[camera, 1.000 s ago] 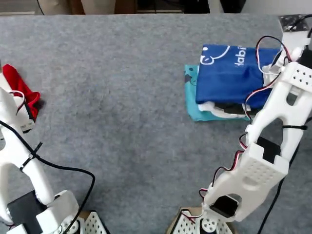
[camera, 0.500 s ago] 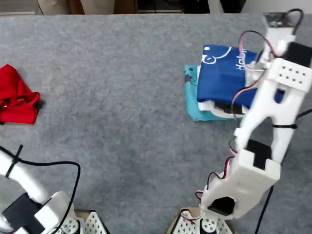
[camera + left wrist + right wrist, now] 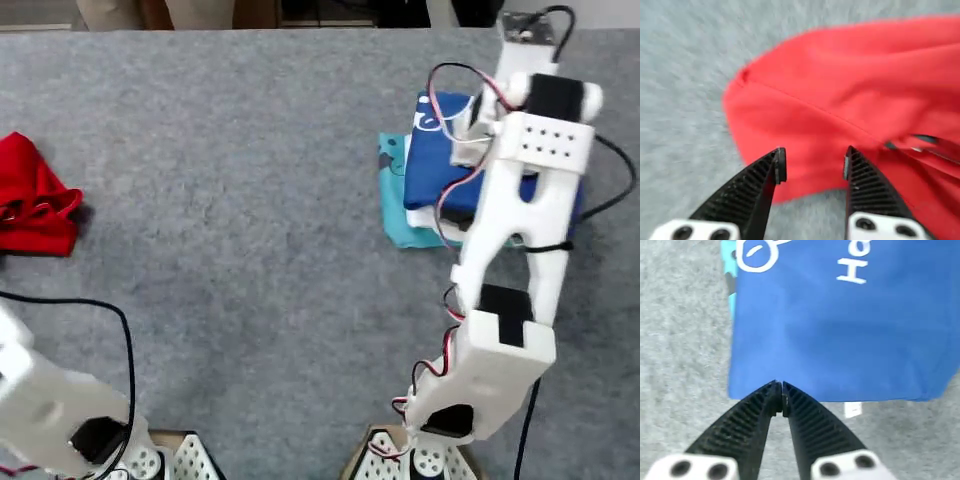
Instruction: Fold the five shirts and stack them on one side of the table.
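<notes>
while the crumpled red shirt (image 3: 35, 210) lies near the left edge of the gray table (image 3: 250, 200), the left jaws stand spread, pointed at it. the right jaws are pressed together at the edge of the folded blue shirt (image 3: 445, 165), which tops a stack with a teal shirt (image 3: 393, 225) at the bottom.

Grey felt tbl (image 3: 250, 200); brown wood furn. (image 3: 255, 12) behind far edge.

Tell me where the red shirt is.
In the high view the red shirt lies crumpled at the left edge of the table, far from the folded stack; the open left gripper is aimed at it.
</notes>
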Controlling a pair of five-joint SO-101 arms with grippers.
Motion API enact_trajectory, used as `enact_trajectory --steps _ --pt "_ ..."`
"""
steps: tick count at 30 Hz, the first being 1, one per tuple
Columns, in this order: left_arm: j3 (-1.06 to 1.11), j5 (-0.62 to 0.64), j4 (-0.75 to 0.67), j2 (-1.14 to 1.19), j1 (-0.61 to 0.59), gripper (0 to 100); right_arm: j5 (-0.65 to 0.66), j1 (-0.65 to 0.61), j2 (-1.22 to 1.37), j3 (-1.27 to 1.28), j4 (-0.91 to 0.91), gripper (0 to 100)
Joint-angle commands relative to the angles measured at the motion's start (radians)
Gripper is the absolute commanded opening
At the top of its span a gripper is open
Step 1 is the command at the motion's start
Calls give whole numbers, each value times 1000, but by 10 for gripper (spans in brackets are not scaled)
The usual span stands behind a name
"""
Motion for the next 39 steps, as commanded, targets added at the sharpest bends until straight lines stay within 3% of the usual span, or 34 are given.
enact_trajectory --steps 1,5,12,19,24,30,39 --pt "-192 -17 -29 217 -2 176 -63 -56 -62 13 14 2" --pt "-353 -133 48 377 17 7 -112 -99 -62 8 15 2" --pt "-677 -172 532 303 28 18 -169 -206 -62 7 14 2" --pt "-927 -170 1031 82 140 18 -178 -271 -62 5 15 2" --pt "-913 -28 1022 -205 287 18 -178 -271 -93 10 15 2" --pt "-549 14 1022 -687 666 18 -172 -275 -208 54 15 2" --pt "215 152 1003 -1254 1536 18 -170 -269 -348 185 15 2"
